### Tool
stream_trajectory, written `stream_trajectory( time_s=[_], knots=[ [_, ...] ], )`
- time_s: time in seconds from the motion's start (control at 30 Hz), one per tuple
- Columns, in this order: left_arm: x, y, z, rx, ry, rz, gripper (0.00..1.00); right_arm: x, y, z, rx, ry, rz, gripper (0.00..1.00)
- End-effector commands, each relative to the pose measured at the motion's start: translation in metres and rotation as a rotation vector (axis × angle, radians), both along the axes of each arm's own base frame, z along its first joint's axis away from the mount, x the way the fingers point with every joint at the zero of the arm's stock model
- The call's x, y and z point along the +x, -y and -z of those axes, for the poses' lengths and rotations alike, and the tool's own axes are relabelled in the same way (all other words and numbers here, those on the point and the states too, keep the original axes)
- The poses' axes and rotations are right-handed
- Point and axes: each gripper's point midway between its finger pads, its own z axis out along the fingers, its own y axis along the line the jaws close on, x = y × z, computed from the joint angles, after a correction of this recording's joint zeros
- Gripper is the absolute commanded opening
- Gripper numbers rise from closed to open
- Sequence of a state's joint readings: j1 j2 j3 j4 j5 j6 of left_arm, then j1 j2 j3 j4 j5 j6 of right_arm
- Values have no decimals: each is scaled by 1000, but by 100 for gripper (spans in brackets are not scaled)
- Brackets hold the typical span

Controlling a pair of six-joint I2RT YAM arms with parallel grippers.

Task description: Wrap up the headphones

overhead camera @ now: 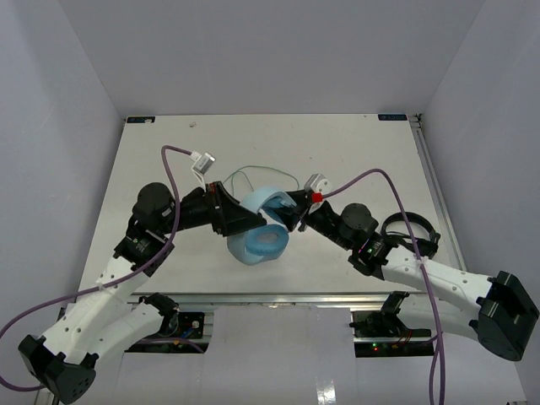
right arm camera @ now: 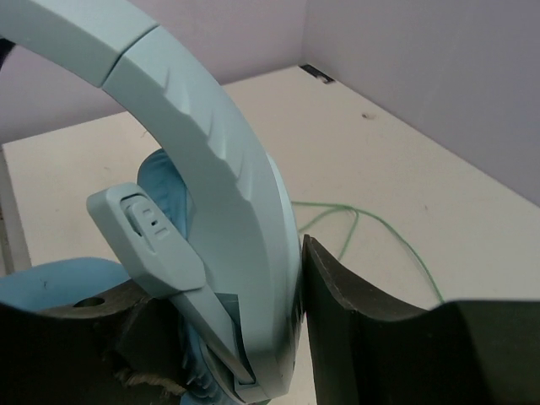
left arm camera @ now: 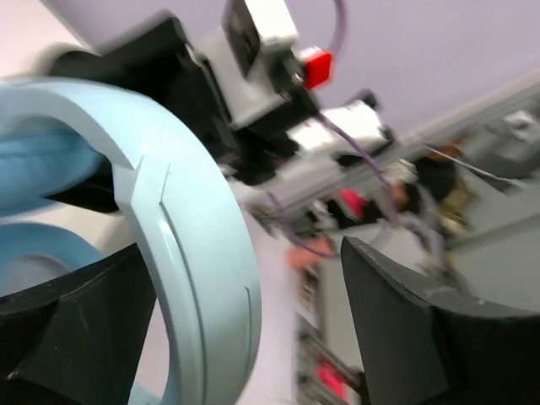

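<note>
The light blue headphones (overhead camera: 263, 229) sit at the table's middle, held up between both arms, one earcup facing up. Their thin pale green cable (overhead camera: 263, 175) loops loose on the table behind them and also shows in the right wrist view (right arm camera: 371, 221). My right gripper (overhead camera: 295, 211) is shut on the headband (right arm camera: 228, 194), which is pinched between its fingers (right arm camera: 363, 337). My left gripper (overhead camera: 234, 216) is open. The headband (left arm camera: 198, 245) lies inside its jaws against one finger (left arm camera: 76, 337), with a wide gap to the other finger (left arm camera: 422, 329).
Black headphones (overhead camera: 410, 232) lie on the table at the right, beside the right arm. The table's right edge has a metal rail (overhead camera: 437, 190). Purple walls close in the back and both sides.
</note>
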State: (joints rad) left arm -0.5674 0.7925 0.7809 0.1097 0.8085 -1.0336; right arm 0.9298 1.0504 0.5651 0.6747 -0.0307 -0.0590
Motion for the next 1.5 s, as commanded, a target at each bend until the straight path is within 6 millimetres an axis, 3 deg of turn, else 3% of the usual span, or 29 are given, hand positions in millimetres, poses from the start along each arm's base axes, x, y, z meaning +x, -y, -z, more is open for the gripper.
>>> stream_trajectory(
  time_s=[0.0,0.17,0.3,0.43,0.63,0.73,0.8,1.0,1.23,1.47],
  knots=[
    [66,-27,22,325,119,-382,96,35,39,-11,-3,-173,308,8],
    [119,-66,57,625,114,-656,92,52,69,32,-169,-319,531,8],
    [140,-85,78,778,110,-752,83,59,82,43,-199,-375,635,8],
    [146,-93,83,804,138,-803,78,57,86,54,-203,-427,661,8],
    [144,-76,82,883,237,-842,76,63,86,78,-247,-492,712,8],
    [139,-50,90,943,268,-817,76,65,88,83,-244,-508,723,8],
    [138,-37,103,1000,271,-821,78,64,88,83,-234,-517,721,8],
    [142,-25,125,1056,285,-856,78,61,96,76,-198,-515,718,8],
    [154,-9,121,997,374,-869,83,52,90,66,-168,-518,648,8],
    [162,1,118,1011,437,-852,79,45,88,62,-155,-521,602,8]
  ],
)
